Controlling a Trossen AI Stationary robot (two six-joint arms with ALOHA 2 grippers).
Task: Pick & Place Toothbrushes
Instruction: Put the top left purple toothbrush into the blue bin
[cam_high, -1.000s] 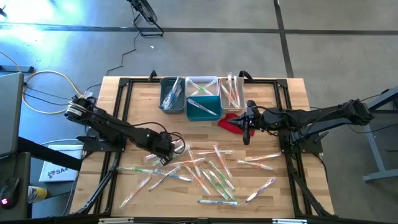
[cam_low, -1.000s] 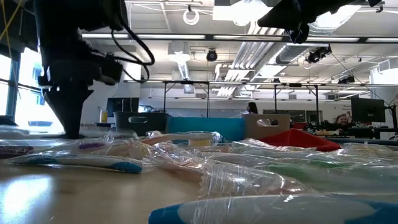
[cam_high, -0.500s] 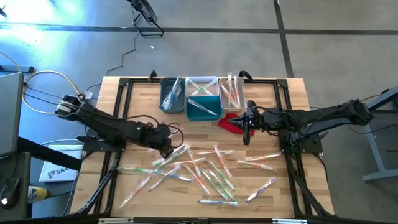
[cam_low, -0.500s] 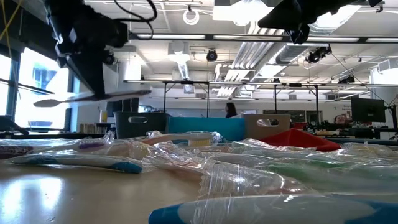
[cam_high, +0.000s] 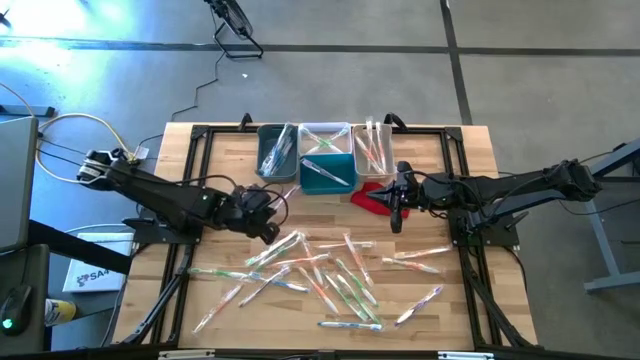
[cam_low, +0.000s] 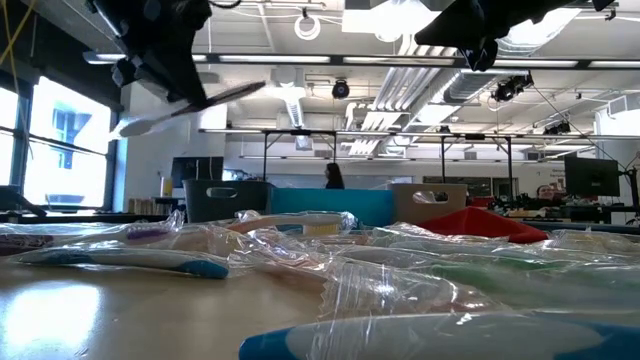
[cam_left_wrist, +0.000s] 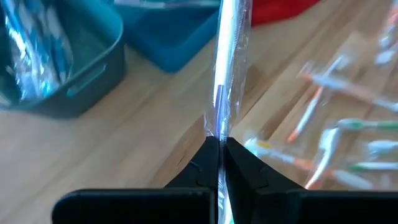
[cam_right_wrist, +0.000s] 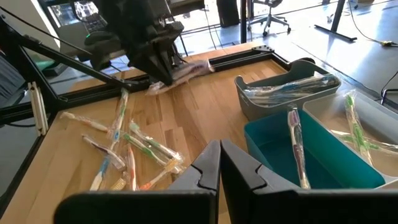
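Observation:
Several wrapped toothbrushes (cam_high: 330, 275) lie scattered flat on the wooden table's near half. My left gripper (cam_high: 268, 230) hangs above the pile's left end, shut on one pale toothbrush (cam_low: 195, 103) in a clear wrapper. That toothbrush also shows in the right wrist view (cam_right_wrist: 189, 70). My right gripper (cam_high: 397, 218) is shut on nothing and hovers over the red cloth (cam_high: 370, 198). The grey bin (cam_high: 277, 152), the teal bin (cam_high: 326, 175) and the two pale bins (cam_high: 326, 138) (cam_high: 373, 150) each hold toothbrushes. My left gripper pinches the wrapped toothbrush between its two fingertips (cam_left_wrist: 219, 134), at a point along the handle. The fingers slant down from the table's left side. The toothbrush sticks out past both sides of the fingers, hangs clear of the table and is tilted, one end higher.
The four bins stand in a cluster at the table's far middle, with the red cloth just right of the teal bin. A black frame (cam_high: 200, 135) runs round the table's edges. Bare wood shows at the near left corner and the right side. A person walks in the room far behind.
My left gripper has risen from the table at the pile's left end and tipped less steeply downward, staying shut. The pale toothbrush has come up with it: first down among the pile, then level in the air, now higher and tilted.

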